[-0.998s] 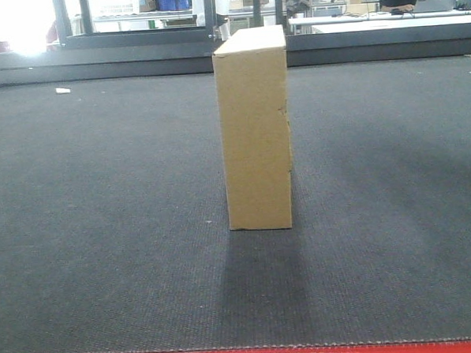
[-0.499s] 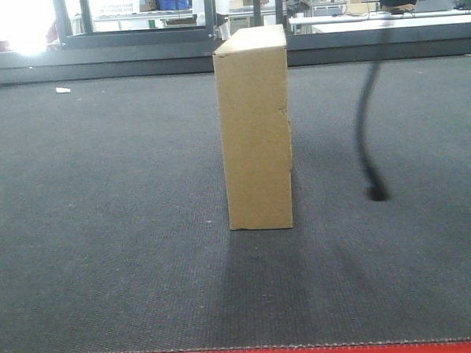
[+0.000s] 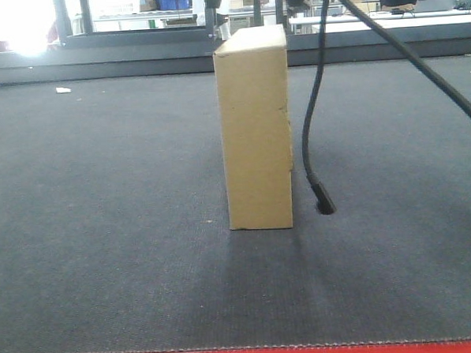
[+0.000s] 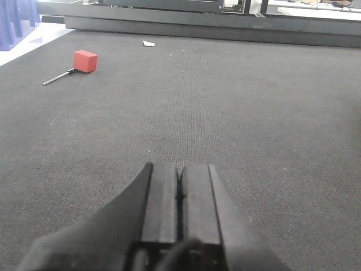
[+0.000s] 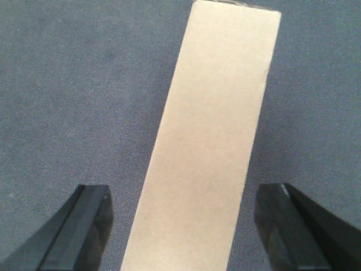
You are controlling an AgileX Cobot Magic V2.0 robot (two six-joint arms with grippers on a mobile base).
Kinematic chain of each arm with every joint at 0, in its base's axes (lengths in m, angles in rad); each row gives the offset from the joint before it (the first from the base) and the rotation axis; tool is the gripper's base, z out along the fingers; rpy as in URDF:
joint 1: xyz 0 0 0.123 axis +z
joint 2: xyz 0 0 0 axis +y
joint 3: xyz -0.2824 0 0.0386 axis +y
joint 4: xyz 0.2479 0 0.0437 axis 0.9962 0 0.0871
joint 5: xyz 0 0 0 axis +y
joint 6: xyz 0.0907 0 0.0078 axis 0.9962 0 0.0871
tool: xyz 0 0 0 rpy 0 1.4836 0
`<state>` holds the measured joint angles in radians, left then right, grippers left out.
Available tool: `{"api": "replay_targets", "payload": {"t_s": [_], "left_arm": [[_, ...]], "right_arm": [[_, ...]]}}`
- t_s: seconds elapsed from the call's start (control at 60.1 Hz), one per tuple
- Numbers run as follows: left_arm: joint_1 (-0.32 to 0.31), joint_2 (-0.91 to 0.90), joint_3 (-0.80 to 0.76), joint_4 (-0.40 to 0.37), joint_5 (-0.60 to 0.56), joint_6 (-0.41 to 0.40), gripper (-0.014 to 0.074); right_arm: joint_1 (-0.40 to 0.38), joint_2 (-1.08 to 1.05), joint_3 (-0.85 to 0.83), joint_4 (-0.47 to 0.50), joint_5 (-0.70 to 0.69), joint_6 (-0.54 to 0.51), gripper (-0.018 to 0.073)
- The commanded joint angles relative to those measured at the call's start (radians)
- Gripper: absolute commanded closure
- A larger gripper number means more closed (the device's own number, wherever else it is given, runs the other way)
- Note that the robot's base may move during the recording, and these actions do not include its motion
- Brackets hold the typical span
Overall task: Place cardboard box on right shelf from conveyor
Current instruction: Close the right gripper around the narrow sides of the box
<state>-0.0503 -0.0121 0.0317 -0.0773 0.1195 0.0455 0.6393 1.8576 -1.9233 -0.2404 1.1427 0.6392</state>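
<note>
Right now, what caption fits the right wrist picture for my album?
Open right gripper lined up over the standing cardboard box on the conveyor.

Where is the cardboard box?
Front view: the cardboard box stands upright on the conveyor, a black cable just right of it, the open right end effector above.

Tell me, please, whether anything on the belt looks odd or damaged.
A red block with a metal rod lies loose on the conveyor, a white scrap beyond it; the cardboard box has a nicked edge.
</note>
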Motion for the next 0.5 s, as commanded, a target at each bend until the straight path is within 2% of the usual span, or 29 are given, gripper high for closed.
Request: {"api": "replay_targets", "payload": {"t_s": [0.0, 0.183, 0.482], "left_arm": [[0.001, -0.015, 0.008, -0.006, -0.086, 0.000, 0.0712], [0.001, -0.015, 0.008, -0.006, -0.086, 0.000, 0.0713], [0.001, -0.015, 0.008, -0.006, -0.086, 0.000, 0.0713]], "right_arm": [[-0.003, -0.049, -0.039, -0.052, -0.035, 0.026, -0.0055], [-0.003, -0.043, -0.038, -0.078, -0.040, 0.121, -0.0055], [-0.003, -0.012, -0.038, -0.086, -0.049, 0.137, -0.0055]]}}
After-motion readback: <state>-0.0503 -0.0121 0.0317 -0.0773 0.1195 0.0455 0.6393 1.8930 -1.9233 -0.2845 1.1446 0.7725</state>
